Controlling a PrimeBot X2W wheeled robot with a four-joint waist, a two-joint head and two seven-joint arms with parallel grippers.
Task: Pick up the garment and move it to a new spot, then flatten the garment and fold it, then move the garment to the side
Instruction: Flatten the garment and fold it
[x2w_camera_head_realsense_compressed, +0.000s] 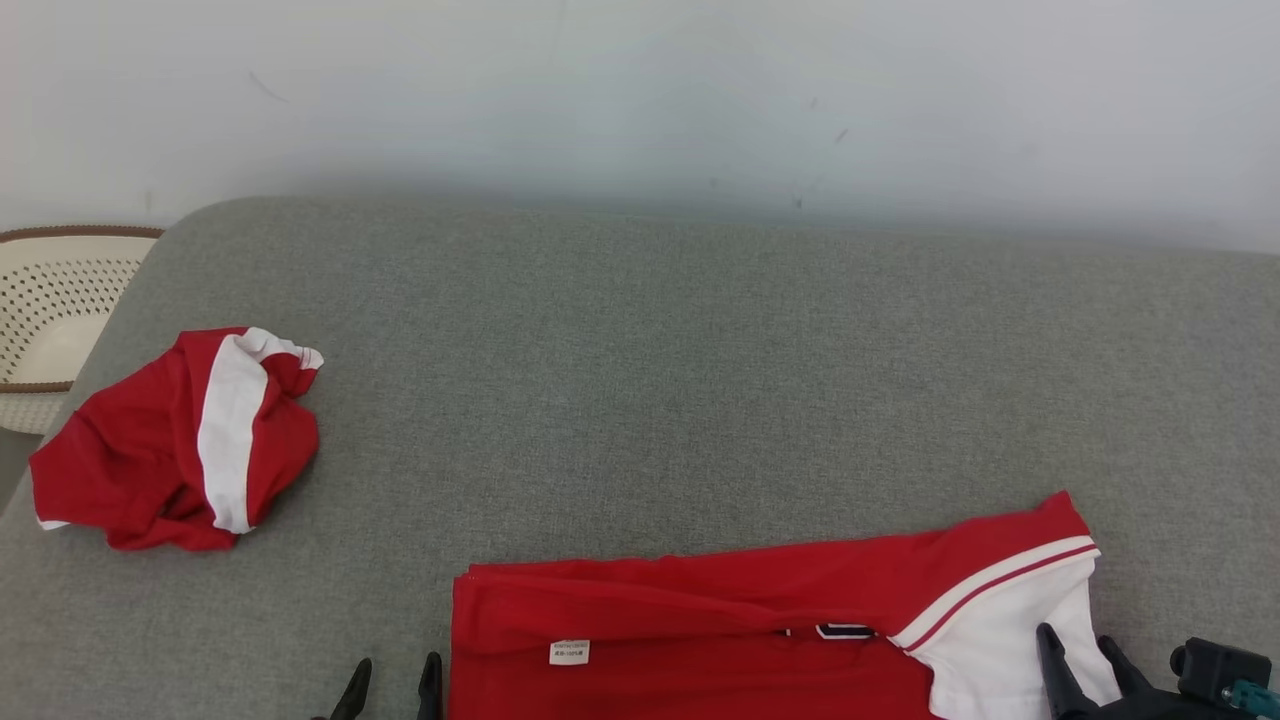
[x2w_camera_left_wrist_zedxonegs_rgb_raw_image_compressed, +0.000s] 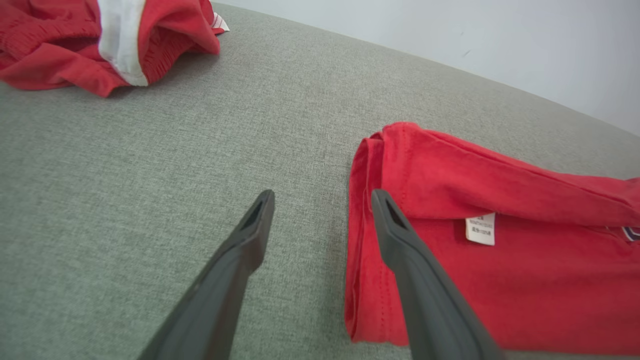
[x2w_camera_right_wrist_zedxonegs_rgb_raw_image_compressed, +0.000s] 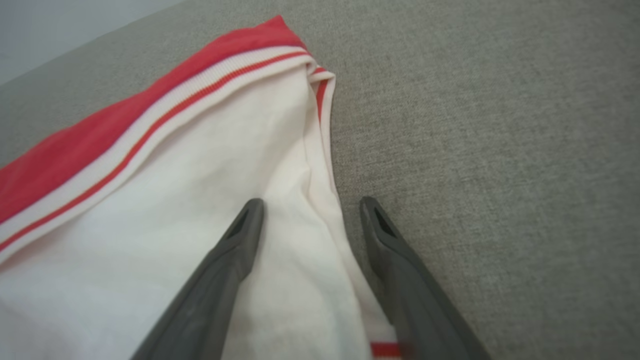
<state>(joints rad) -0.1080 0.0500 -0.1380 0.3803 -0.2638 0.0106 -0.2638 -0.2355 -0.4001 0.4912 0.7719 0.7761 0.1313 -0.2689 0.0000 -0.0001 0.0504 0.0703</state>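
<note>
A folded red garment (x2w_camera_head_realsense_compressed: 700, 620) with a white, red-striped sleeve end (x2w_camera_head_realsense_compressed: 1000, 620) lies along the near edge of the grey surface (x2w_camera_head_realsense_compressed: 700, 380). My left gripper (x2w_camera_head_realsense_compressed: 392, 680) is open at the garment's left edge (x2w_camera_left_wrist_zedxonegs_rgb_raw_image_compressed: 365, 240): one finger (x2w_camera_left_wrist_zedxonegs_rgb_raw_image_compressed: 250, 235) is over bare grey cloth, the other over the red fabric. My right gripper (x2w_camera_head_realsense_compressed: 1075, 645) is open over the white end (x2w_camera_right_wrist_zedxonegs_rgb_raw_image_compressed: 200, 200), its fingers straddling the white edge. Nothing is held. A small white label (x2w_camera_left_wrist_zedxonegs_rgb_raw_image_compressed: 480, 229) shows on the red fabric.
A second red and white garment (x2w_camera_head_realsense_compressed: 180, 440) lies crumpled at the left of the surface, also in the left wrist view's top left (x2w_camera_left_wrist_zedxonegs_rgb_raw_image_compressed: 100, 40). A cream perforated basket (x2w_camera_head_realsense_compressed: 50, 310) stands beyond the left edge. A pale wall (x2w_camera_head_realsense_compressed: 640, 90) runs behind.
</note>
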